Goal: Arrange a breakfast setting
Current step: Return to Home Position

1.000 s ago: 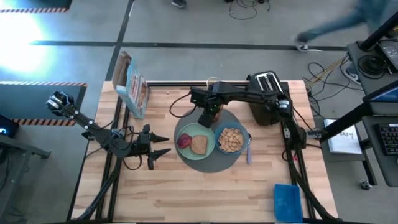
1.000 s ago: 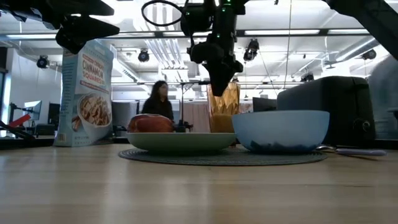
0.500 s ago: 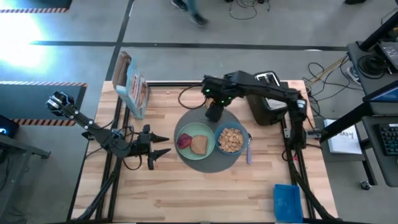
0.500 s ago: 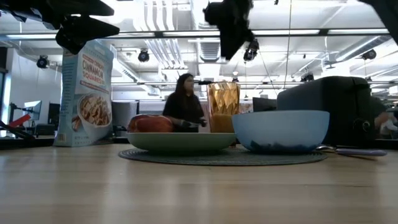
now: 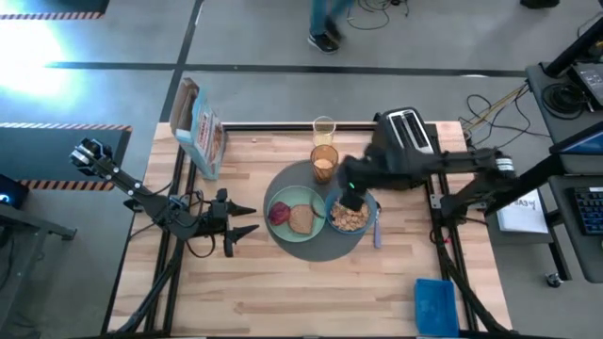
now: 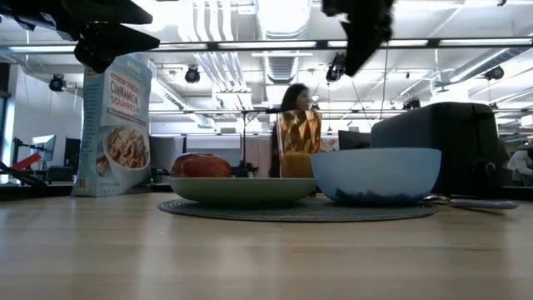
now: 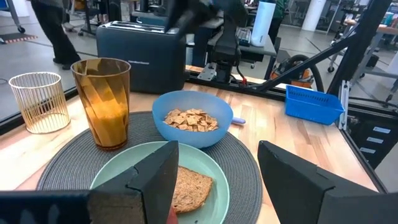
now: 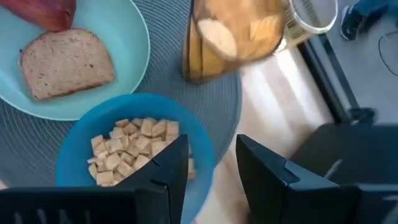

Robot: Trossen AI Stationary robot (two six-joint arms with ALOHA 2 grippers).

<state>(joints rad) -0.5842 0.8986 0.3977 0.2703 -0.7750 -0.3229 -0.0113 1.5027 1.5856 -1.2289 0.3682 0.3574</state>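
Observation:
A round dark-grey mat [image 5: 318, 247] lies mid-table. On it rest a pale green plate [image 5: 285, 194] with a brown toast slice [image 5: 301, 218] and a small red food piece [image 5: 280, 213], a blue bowl [image 5: 366, 220] of cereal squares [image 8: 134, 149], and an upright amber glass [image 5: 324, 162] at the mat's far edge. My right gripper [image 5: 350, 198] hovers open over the bowl's far rim [image 8: 211, 168], high above the table in the low view [image 6: 362, 25]. My left gripper [image 5: 247, 226] is open and empty left of the plate, pointing at it [image 7: 217, 180].
A black toaster [image 5: 405, 141] stands at the far right and a wire holder [image 5: 324, 127] just beyond the glass. A cereal box [image 5: 200, 127] stands at the far left. A blue utensil [image 5: 377, 226] lies right of the bowl, and a blue bin [image 5: 435, 303] at the near right.
My right gripper has risen from just above the amber glass and swung toward the table's right and near edges, ending over the blue bowl. The glass stands upright where it was on the mat.

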